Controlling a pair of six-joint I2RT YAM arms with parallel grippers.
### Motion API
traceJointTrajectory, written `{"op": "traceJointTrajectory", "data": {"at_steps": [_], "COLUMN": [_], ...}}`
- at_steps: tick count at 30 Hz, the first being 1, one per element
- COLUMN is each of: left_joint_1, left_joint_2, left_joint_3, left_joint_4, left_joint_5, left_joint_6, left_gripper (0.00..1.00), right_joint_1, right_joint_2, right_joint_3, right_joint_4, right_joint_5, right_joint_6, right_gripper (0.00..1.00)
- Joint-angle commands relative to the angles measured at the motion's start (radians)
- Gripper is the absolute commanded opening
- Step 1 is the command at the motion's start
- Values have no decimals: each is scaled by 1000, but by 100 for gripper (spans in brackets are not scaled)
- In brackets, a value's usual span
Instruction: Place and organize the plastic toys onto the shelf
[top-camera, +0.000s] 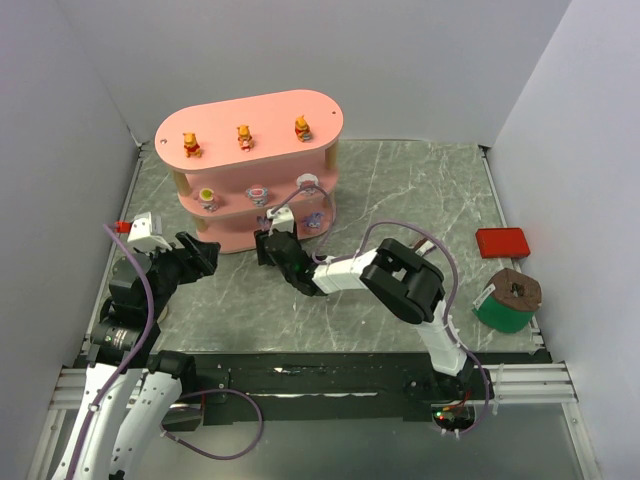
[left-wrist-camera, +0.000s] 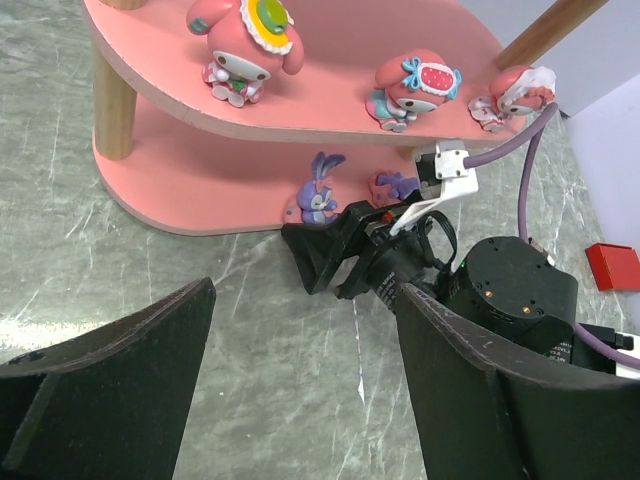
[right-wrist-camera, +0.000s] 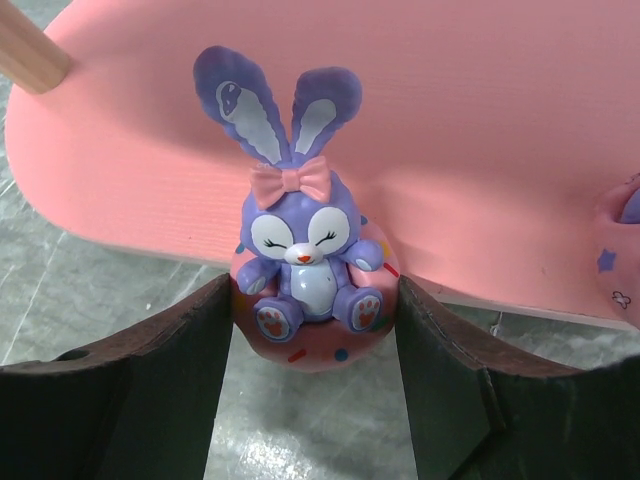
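Grasping a purple bunny toy (right-wrist-camera: 300, 265) from both sides, the right gripper (right-wrist-camera: 312, 300) holds it at the bottom tier's front edge, six o'clock of the shelf (top-camera: 250, 125). The left gripper (left-wrist-camera: 305, 295) hangs released, empty, at seven o'clock.

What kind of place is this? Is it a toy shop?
Not a shop; it looks like a robot test bench. Plain white walls box in a table, the left arm and right arm are bolted to a rail at its edge, and only one pink shelf of toys stands there.
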Motion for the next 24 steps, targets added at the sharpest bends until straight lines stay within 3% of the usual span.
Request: {"op": "traceJointTrajectory", "data": {"at_steps": [1, 17, 20, 21, 24], "left_joint_1": [3, 3, 3, 3, 3], "left_joint_2": [0, -2, 0, 0, 0], "left_joint_3": [2, 4, 4, 4, 4], "left_joint_4": [36, 36, 36, 36, 36], "left_joint_5": [16, 16, 16, 16, 14], "left_joint_6": [-3, -3, -3, -3, -3], "left_gripper": [79, 79, 79, 79, 79], "right_joint_1": [-9, -12, -11, -9, -3], "right_joint_2": [24, 78, 66, 59, 43], "right_joint_3": [72, 107, 83, 66, 34], "right_joint_4": [-17, -52, -22, -7, 32], "right_joint_5": [50, 159, 162, 168, 174], "right_joint_6": [29, 75, 66, 70, 61], "right_gripper": [2, 24, 39, 54, 67]}}
